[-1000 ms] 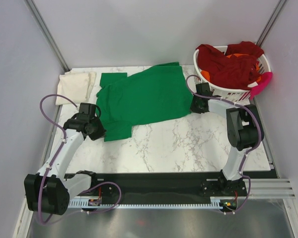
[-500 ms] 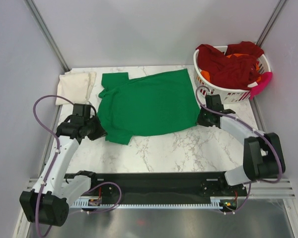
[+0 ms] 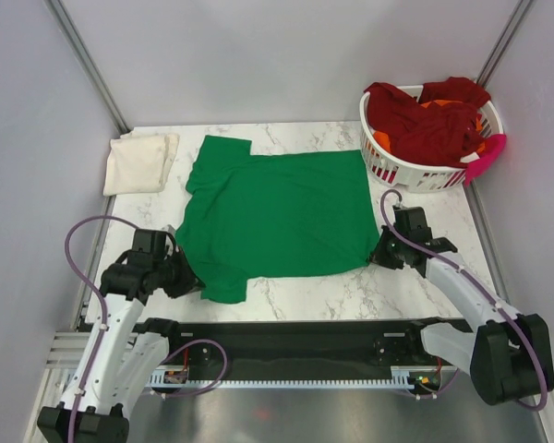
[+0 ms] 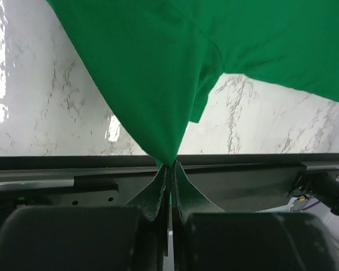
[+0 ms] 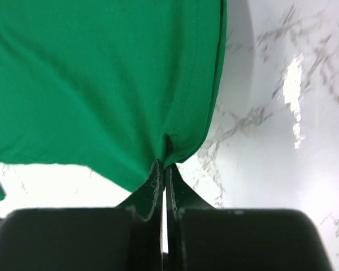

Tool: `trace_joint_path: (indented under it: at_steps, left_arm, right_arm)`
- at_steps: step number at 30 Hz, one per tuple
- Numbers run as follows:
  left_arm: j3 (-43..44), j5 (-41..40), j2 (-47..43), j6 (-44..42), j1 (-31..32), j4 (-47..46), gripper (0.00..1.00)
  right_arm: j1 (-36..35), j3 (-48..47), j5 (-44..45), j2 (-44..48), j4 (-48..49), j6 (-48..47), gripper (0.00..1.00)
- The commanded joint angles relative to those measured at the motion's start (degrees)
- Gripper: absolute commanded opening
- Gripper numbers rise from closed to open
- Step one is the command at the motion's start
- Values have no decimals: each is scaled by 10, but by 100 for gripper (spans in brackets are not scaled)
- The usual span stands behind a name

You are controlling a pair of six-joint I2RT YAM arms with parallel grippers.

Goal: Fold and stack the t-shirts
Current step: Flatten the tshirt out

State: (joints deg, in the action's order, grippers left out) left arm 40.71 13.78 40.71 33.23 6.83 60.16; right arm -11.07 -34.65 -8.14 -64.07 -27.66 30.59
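A bright green t-shirt (image 3: 277,212) lies spread across the middle of the marble table (image 3: 332,286). My left gripper (image 3: 186,277) is shut on its near left corner, and the cloth (image 4: 152,84) rises in a taut peak out of the pinched fingertips (image 4: 169,165). My right gripper (image 3: 379,254) is shut on the near right hem (image 5: 186,130), the fabric puckered between the jaws (image 5: 164,166). A folded cream t-shirt (image 3: 140,162) rests at the far left corner. Dark red and orange t-shirts (image 3: 429,120) are heaped in the basket.
A white slatted laundry basket (image 3: 415,171) stands at the far right corner with a pink cloth (image 3: 485,157) hanging over its rim. A black rail (image 3: 286,337) runs along the table's near edge. Grey walls close in on both sides.
Both grippers have drawn toward the near edge, dragging the green t-shirt with them and stretching it flatter. The right gripper has shut on the hem.
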Motion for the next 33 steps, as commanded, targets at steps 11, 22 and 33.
trace_joint_path:
  at_steps: [11, 22, 33]
  left_arm:
    - [24, 40, 24, 7, 20, 28, 8]
    - [20, 56, 31, 3, 23, 37, 23]
    - [220, -95, 154, -62, 21, 15, 74]
  right_arm:
    - [23, 1, 112, 196, -71, 122, 0]
    - [53, 49, 53, 242, -103, 146, 57]
    - [52, 14, -4, 255, -57, 102, 93]
